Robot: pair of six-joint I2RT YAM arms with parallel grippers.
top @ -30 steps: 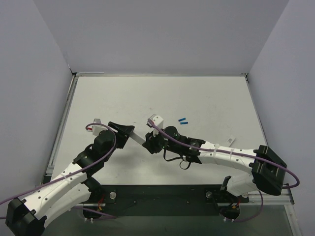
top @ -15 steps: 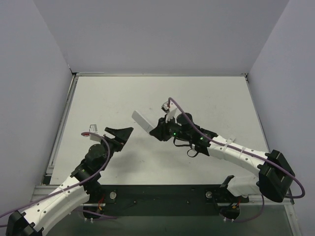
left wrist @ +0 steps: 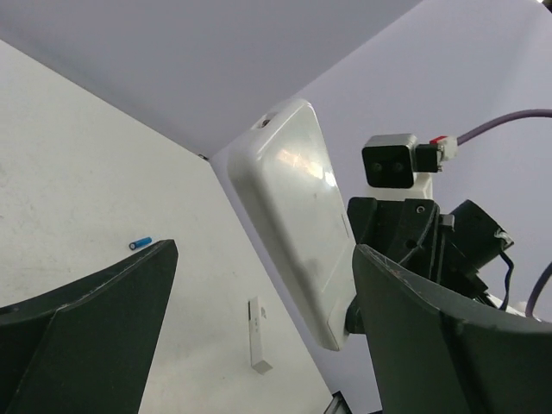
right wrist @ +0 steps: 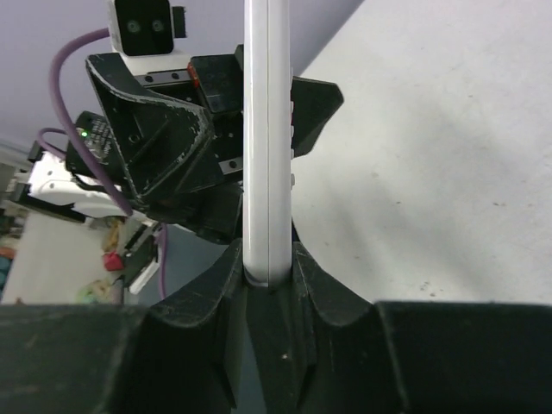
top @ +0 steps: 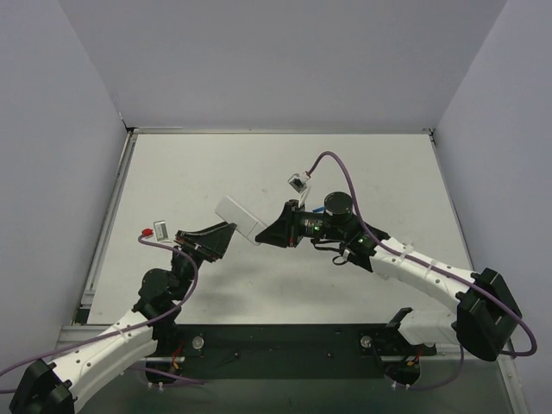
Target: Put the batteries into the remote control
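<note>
The remote control [top: 240,216] is a slim white bar held in the air above the table, its plain white back [left wrist: 297,207] turned toward the left wrist camera. My right gripper [top: 274,231] is shut on one end, and the bar [right wrist: 266,129] stands edge-on between its jaws [right wrist: 267,250]. My left gripper [top: 222,243] is open just left of the remote's free end, not touching it; its fingers [left wrist: 263,250] frame the bar. Two blue batteries lie on the table beyond.
A small white strip [left wrist: 257,335] lies flat on the table below the held remote. Grey walls close in the table [top: 172,172] on three sides. Both arms meet over the table's middle, with purple cables looping above them.
My left gripper has let go of the remote, opened wide and moved up. The right gripper has tightened on the remote, lifted it and turned it toward the left arm.
</note>
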